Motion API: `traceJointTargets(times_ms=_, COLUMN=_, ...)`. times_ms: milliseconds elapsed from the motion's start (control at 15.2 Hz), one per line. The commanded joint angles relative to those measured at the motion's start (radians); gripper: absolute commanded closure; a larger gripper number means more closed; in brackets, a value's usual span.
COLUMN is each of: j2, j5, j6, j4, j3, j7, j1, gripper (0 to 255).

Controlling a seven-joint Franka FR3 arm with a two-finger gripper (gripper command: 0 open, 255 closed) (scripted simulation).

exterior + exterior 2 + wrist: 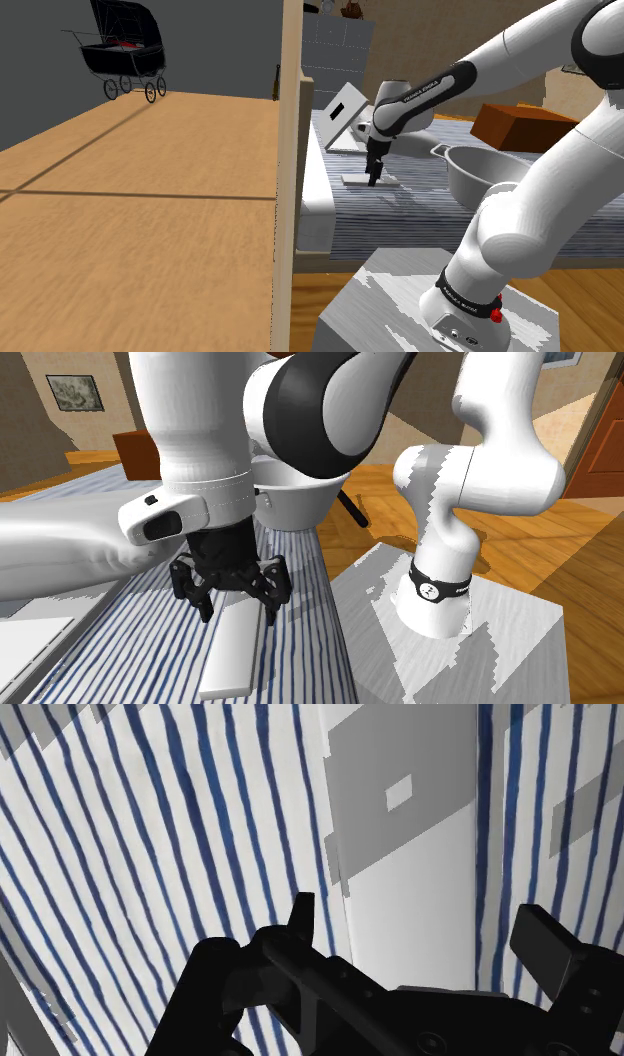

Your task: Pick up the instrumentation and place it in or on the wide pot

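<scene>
The black gripper [238,602] hangs low over a blue-and-white striped cover [300,622], its two fingers [303,919] spread wide. The instrumentation [235,652], a flat white slab, lies on the cover directly beneath the hand and runs lengthwise between the fingertips. In the wrist view one finger stands at the slab's long edge and the other stands clear of the opposite edge; neither is seen pressing it. Grey panels on the slab's upper face cannot be made out as any particular feature. In the shoulder view the hand covers part of the slab, so whether the fingertips touch the cover cannot be told. The wide pot [480,175], grey with a rim handle, sits on the same cover well off to the side of the hand, partly hidden behind the white arm [520,215].
</scene>
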Motion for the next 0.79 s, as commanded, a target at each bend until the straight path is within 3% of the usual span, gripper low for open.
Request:
traceJointTargets(times_ms=0, j2=0.020, j5=0.008, j6=0.026, j4=-0.007, j3=-0.006, j7=-0.007, j1=0.004, gripper=0)
traceJointTargets(times_ms=462, j2=0.020, j5=0.008, j6=0.026, j4=-0.007, j3=-0.006, j7=-0.007, j1=0.004, gripper=0)
traceJointTargets(times_ms=528, j2=0.020, j5=0.008, j6=0.026, j4=-0.007, j3=-0.006, j7=-0.007, j1=0.004, gripper=255)
traceJointTargets(times_ms=726, j2=0.020, j5=0.008, j6=0.026, j4=-0.007, j3=-0.006, j7=-0.007, j1=0.004, gripper=255)
